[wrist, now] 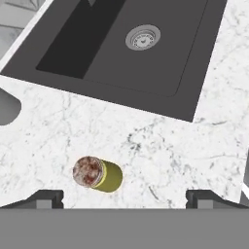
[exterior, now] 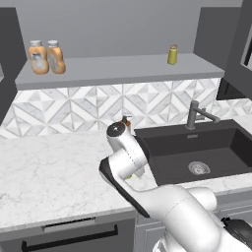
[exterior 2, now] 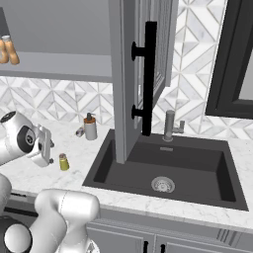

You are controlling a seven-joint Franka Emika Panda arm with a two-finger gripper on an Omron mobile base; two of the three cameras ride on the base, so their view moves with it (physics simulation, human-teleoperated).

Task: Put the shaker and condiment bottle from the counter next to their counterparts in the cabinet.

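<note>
Above shaker (wrist: 97,173) on counter (wrist: 146,146): fingers (wrist: 46,198) fully spread, empty.

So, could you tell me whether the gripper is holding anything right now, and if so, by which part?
Nothing is held. The gripper is open above the counter, and the shaker stands untouched below it.
</note>
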